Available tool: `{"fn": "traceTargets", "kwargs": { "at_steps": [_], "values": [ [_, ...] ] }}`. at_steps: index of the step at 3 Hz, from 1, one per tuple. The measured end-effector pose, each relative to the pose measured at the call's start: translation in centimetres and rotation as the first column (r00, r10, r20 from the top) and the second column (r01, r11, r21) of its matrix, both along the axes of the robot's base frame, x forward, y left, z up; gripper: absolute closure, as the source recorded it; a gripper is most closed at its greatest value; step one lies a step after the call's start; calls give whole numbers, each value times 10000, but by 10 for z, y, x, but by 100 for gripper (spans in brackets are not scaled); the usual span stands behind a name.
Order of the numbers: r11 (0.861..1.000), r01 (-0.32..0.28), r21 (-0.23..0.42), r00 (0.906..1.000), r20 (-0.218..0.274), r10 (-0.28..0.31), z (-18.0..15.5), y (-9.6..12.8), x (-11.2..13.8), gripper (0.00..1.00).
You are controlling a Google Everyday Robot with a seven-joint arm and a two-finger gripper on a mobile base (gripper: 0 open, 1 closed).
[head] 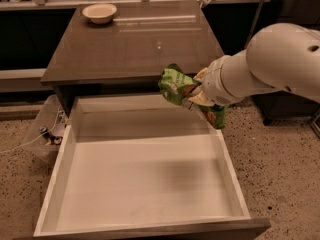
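My gripper (196, 95) is at the end of the white arm (270, 64) that comes in from the right. It is shut on a green snack bag (176, 86), crumpled in its grasp. The bag hangs above the back right part of the open white drawer (145, 171), level with the front edge of the dark tabletop (135, 44). A lower flap of the bag (216, 116) dangles beneath the wrist. The drawer holds nothing that I can see.
A pale bowl (99, 12) sits at the back left of the tabletop. A clear bin with cables (48, 131) stands on the speckled floor to the left of the drawer. Dark furniture (290, 104) stands behind the arm at right.
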State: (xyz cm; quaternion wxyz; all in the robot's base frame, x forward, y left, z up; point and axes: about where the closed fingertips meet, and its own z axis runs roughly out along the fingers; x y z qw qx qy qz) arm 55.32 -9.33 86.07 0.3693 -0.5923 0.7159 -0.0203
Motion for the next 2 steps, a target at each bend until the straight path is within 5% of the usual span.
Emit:
{"fn": "traceTargets", "kwargs": {
  "at_steps": [1,2],
  "values": [
    [9996,-134,-240,9990,425,144,12,15,22,100],
    [9946,-890,-531,9911,948,938,30,56,47,100]
  ]
}}
